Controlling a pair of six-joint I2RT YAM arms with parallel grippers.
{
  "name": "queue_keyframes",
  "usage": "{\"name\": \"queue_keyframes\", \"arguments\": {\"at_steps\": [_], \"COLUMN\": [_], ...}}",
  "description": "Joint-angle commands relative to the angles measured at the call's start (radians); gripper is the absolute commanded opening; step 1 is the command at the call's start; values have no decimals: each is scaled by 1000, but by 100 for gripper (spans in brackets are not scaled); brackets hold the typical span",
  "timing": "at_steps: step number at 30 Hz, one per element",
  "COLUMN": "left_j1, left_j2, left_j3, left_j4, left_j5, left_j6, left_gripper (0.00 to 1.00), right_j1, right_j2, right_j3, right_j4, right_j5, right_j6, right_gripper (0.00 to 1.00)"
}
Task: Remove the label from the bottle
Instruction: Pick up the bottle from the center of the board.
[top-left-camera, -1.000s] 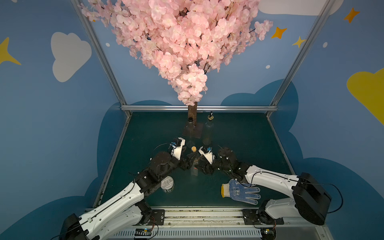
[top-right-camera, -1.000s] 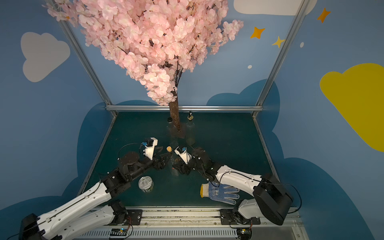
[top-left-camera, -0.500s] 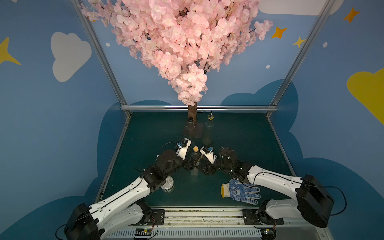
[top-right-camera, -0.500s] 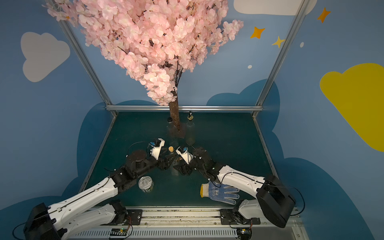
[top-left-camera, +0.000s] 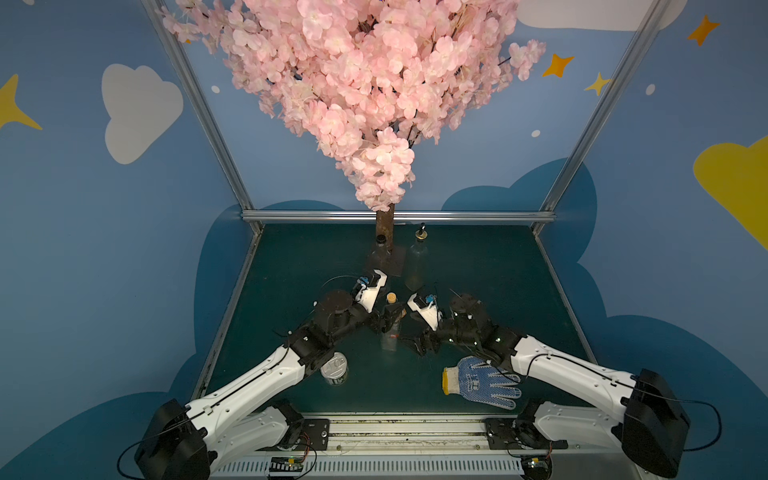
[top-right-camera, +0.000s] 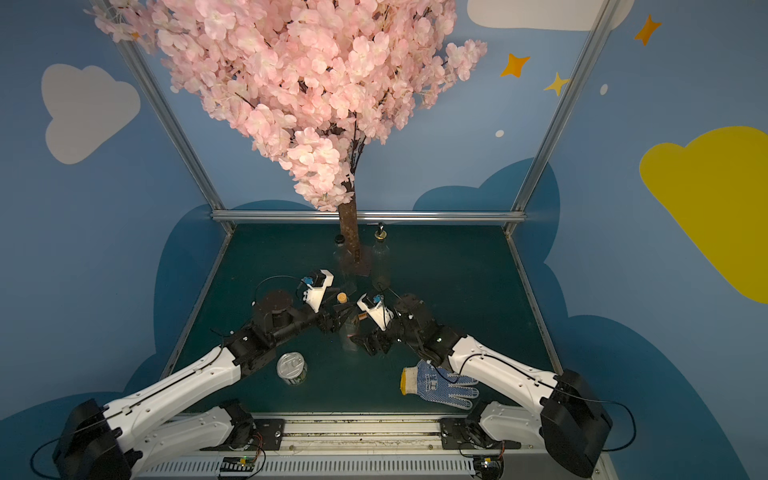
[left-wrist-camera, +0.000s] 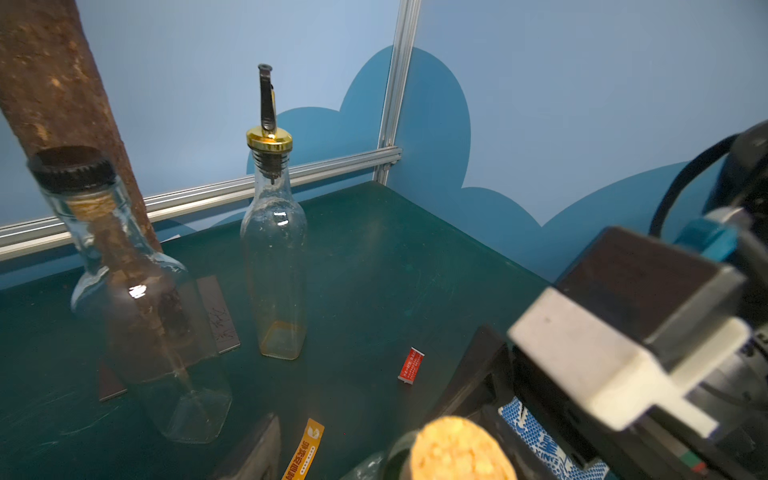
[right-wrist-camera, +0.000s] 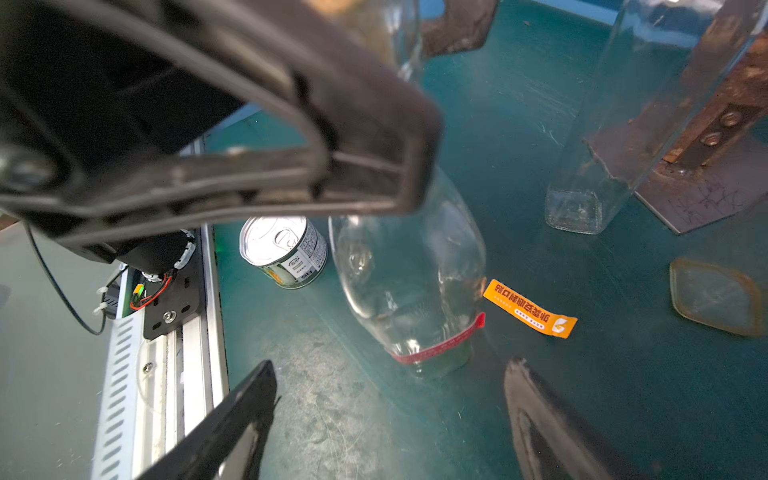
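A clear glass bottle (top-left-camera: 390, 330) with a cork stopper (left-wrist-camera: 457, 451) stands upright mid-table. A thin red label (right-wrist-camera: 436, 347) still rings its base. My left gripper (top-left-camera: 383, 322) is open around the bottle's neck, one finger on each side. My right gripper (right-wrist-camera: 390, 374) is open wide and empty. It sits low beside the bottle, with the base just ahead of its fingertips (right-wrist-camera: 249, 399). An orange label strip (right-wrist-camera: 530, 311) lies flat on the mat next to the bottle. A small red label scrap (left-wrist-camera: 411, 365) lies farther back.
A tin can (top-left-camera: 334, 368) stands near my left forearm, and a white-and-blue glove (top-left-camera: 478, 384) lies under my right forearm. Two empty glass bottles (top-left-camera: 380, 253) (top-left-camera: 417, 262) stand at the back by the tree trunk (top-left-camera: 384, 226) and its rusty base plate (right-wrist-camera: 706, 166).
My right gripper's jaws have opened wider beside the bottle. My left arm has swung in to the right at the bottle's neck. The bottle has stayed in place.
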Motion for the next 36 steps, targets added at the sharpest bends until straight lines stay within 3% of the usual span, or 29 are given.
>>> {"name": "queue_keyframes", "arguments": {"at_steps": [1, 11, 23, 28, 33, 36], "left_j1": [17, 72, 87, 89, 89, 89], "left_j2": [23, 49, 118, 123, 133, 138], "left_j3": [25, 24, 45, 53, 70, 73], "left_j4": [39, 117, 135, 132, 99, 94], "left_j5": [104, 238, 279, 253, 219, 214], "left_j6": [50, 134, 139, 139, 105, 91], "left_gripper": [73, 73, 65, 47, 11, 8], "right_j1": [-4, -4, -4, -5, -8, -11], "right_j2": [-49, -77, -80, -83, -83, -79], "right_j3": [22, 1, 5, 4, 5, 10], "right_j4": [-41, -14, -27, -32, -33, -37], "right_j5": [17, 39, 58, 64, 71, 71], "right_j6": [5, 43, 49, 49, 51, 54], "right_gripper": [87, 90, 92, 92, 92, 92]}}
